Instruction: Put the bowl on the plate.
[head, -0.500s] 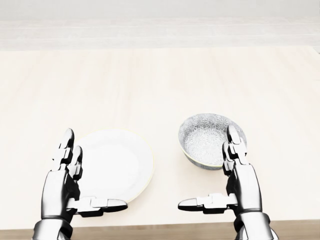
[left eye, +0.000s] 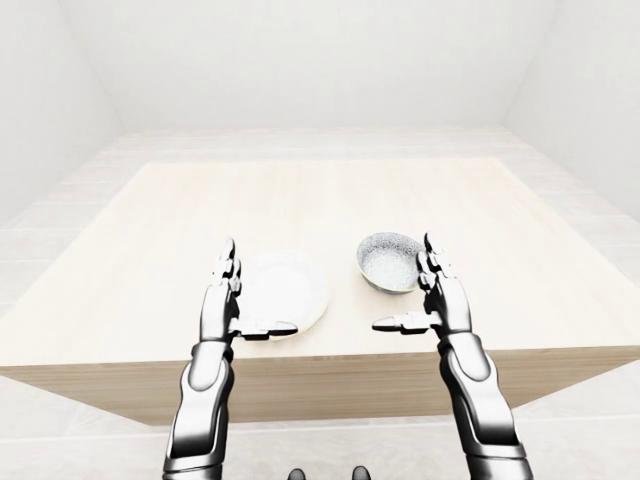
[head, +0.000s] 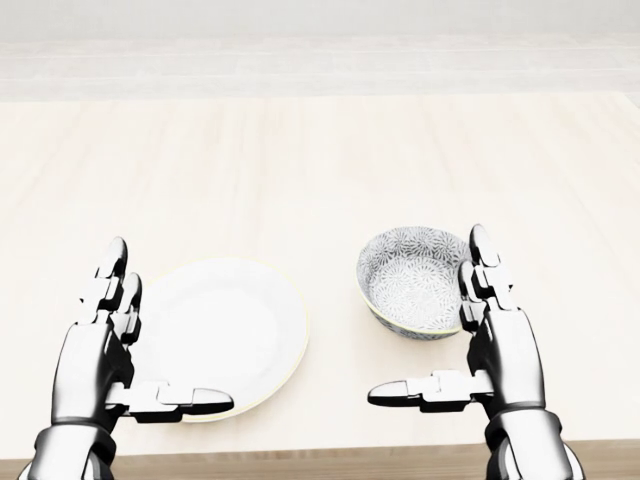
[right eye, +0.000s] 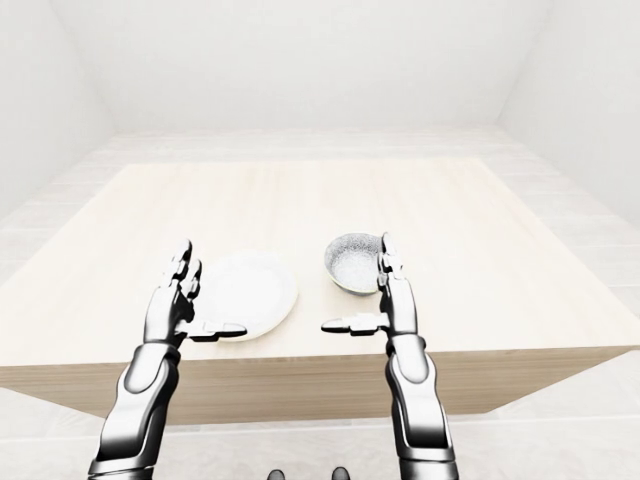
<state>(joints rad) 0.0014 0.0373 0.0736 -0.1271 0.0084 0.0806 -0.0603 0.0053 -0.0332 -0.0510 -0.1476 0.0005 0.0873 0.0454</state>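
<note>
Right of centre in the head view, the bowl (head: 415, 280) sits upright on the table (head: 300, 170), just beside the plate (head: 225, 330) but apart from it, with a strip of bare wood between them. You should expect the bowl to be rigid and glazed, so likely slick under metal fingers, moderately heavy, and liable to chip if dropped. Its patterned wall curves in toward a small foot, so a squeeze low down would probably slip. Take it at the rim on its right side, with fingers on one face of the wall and the thumb on the other, and keep it level.

Your right hand (head: 505, 350) is spread wide and holds nothing. Its fingers point toward the top of the frame along the bowl's right edge, and the thumb juts left below it. Whether the fingers touch the rim, you cannot tell. Your left hand (head: 95, 365) is equally open and empty at the plate's left edge.

Compared with half a second ago, the left hand has slid leftward off the plate, and the right hand has crept right and upward. Bowl, plate and camera have not moved.
</note>
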